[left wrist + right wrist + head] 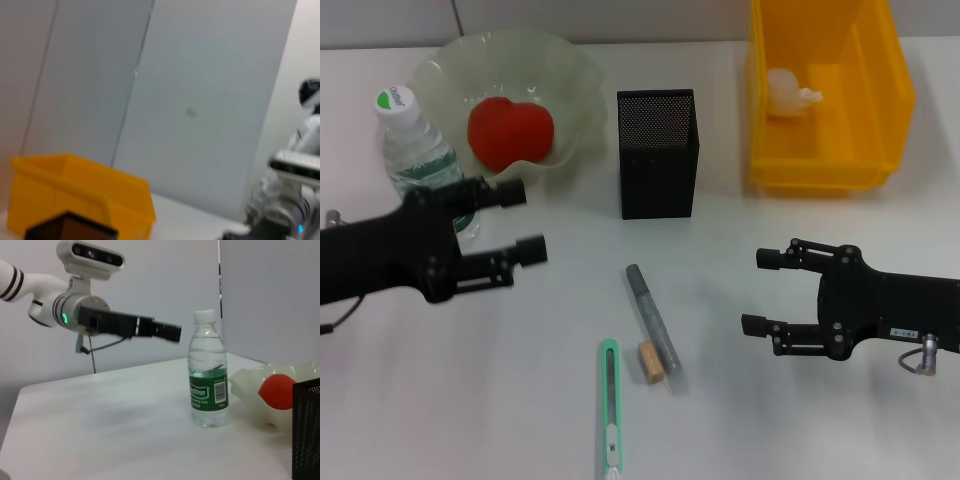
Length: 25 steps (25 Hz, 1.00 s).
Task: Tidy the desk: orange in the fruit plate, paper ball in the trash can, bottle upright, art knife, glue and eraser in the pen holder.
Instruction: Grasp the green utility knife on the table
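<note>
A: How far along is the tidying?

B: About halfway, by the look of it. The orange (pixel 510 131) sits in the fruit plate (pixel 570 70), the paper ball (pixel 790 92) lies inside the yellow trash can (pixel 880 110), and the bottle (pixel 415 150) stands upright on the desk (pixel 840 420) just beside the plate.

A: What is left?

B: Three things lie on the desk in front of the pen holder (pixel 657 152): the grey glue (pixel 652 317), the small tan eraser (pixel 650 361) touching its side, and the green art knife (pixel 609 408) near them. None has gone into the holder.

A: And the arms?

B: The left gripper (pixel 525 220) hangs close in front of the bottle, fingers spread apart and holding nothing. The right gripper (pixel 760 292) hovers off to the side of the glue, fingers likewise wide and empty.

A: Anything in the way?

B: Glue and eraser touch, so picking one may nudge the other. The holder's mouth is narrow.
</note>
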### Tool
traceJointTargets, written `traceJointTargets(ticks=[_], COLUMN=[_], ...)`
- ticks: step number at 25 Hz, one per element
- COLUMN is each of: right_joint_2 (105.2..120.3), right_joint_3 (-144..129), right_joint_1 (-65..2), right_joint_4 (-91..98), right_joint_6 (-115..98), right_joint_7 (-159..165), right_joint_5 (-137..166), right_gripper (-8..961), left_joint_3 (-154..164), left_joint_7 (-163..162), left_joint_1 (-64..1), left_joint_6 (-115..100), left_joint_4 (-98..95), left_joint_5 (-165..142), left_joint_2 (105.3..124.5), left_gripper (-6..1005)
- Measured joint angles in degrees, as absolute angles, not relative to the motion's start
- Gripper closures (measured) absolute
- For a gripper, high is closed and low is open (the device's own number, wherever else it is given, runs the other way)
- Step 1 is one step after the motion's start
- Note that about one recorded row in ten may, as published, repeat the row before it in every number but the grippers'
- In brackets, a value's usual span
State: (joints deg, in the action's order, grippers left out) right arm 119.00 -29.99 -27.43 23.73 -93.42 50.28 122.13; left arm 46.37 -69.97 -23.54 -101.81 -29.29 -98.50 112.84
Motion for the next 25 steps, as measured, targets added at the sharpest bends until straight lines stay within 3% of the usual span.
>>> traceJointTargets(ticks=[15, 25], right_joint_2=[118.77, 118.39], right_joint_3=[-30.2, -30.4], right_joint_1=[-28.6, -29.5], right_joint_4=[24.3, 24.4], right_joint_6=[-94.3, -94.0], right_joint_7=[56.3, 58.7], right_joint_5=[121.4, 121.4], right_gripper=[153, 155], left_joint_3=[46.9, 47.0], left_joint_7=[-66.6, -64.7], left_joint_1=[-25.0, -25.0], left_joint_6=[-96.3, -96.1], left_joint_4=[-30.4, -30.3], left_joint_5=[-109.9, -111.3], left_joint_2=[114.87, 114.96], left_gripper=[213, 214])
